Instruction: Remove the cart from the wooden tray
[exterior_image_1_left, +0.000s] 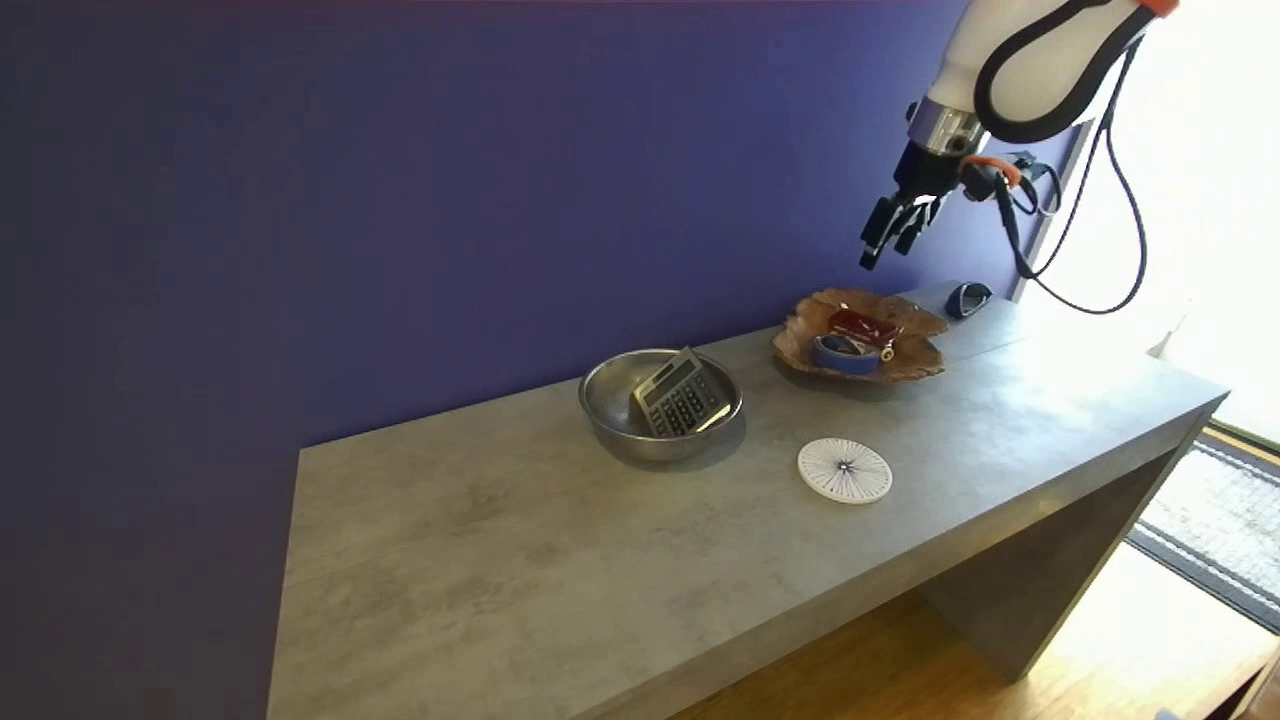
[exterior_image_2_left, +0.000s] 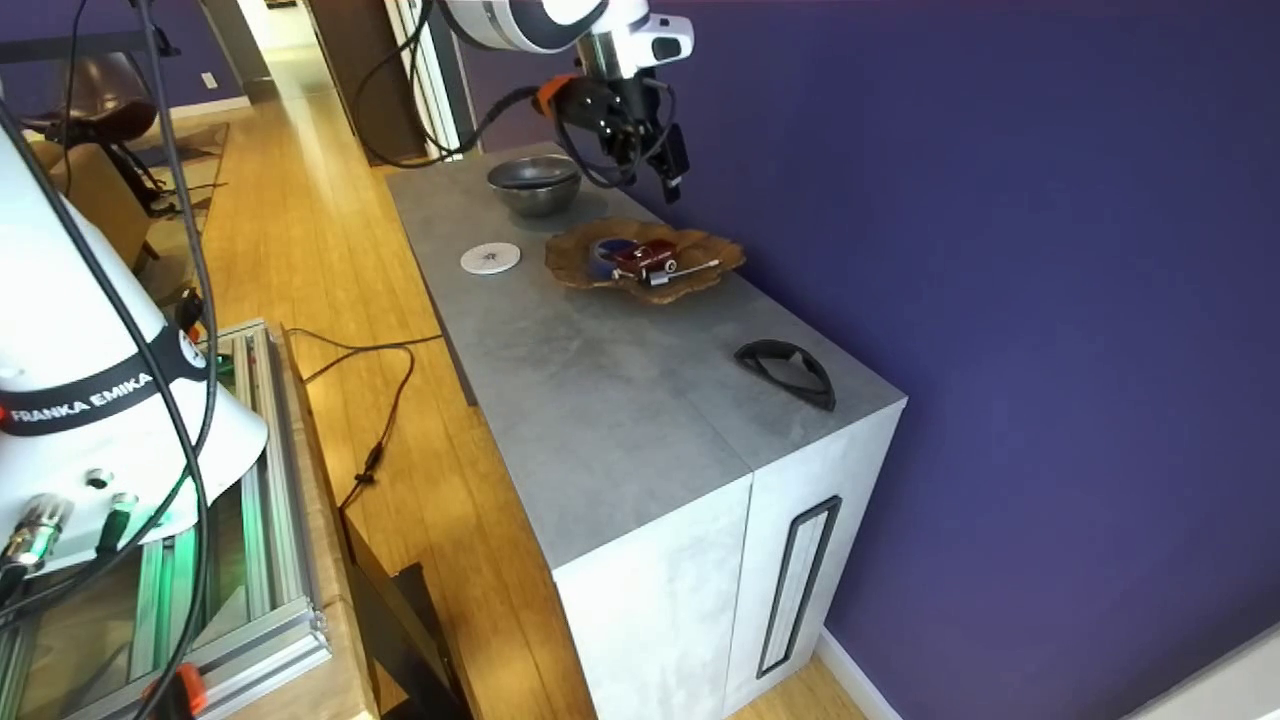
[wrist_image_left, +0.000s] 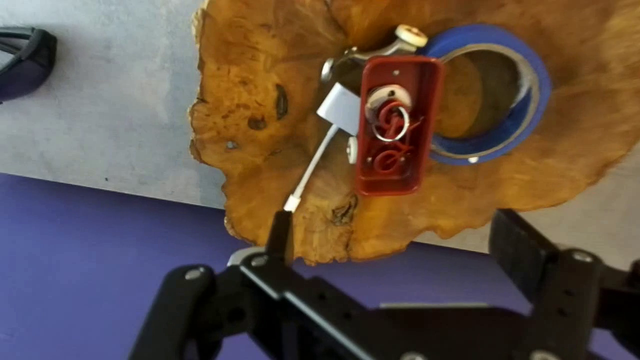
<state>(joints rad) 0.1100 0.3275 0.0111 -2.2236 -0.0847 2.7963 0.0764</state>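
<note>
The cart, a small red open box with white wheels (wrist_image_left: 387, 185), lies in the wooden tray (wrist_image_left: 240, 160) in the wrist view. It holds a white round piece, a metal ring and red curled bits. In both exterior views the red cart (exterior_image_1_left: 862, 325) (exterior_image_2_left: 645, 256) sits in the brown wavy-rimmed tray (exterior_image_1_left: 915, 372) (exterior_image_2_left: 570, 262). My gripper (wrist_image_left: 395, 217) is open, its fingers wide apart with nothing between them. In an exterior view the gripper (exterior_image_1_left: 886, 254) hangs above the tray, clear of the cart.
A blue tape roll (wrist_image_left: 537, 90) and a white block with thin stem (wrist_image_left: 342, 107) lie beside the cart. A steel bowl (exterior_image_1_left: 610, 400) with a calculator (exterior_image_1_left: 680, 395), a white disc (exterior_image_1_left: 845, 470) and a black frame-like object (exterior_image_2_left: 785, 370) are on the table, against a purple wall.
</note>
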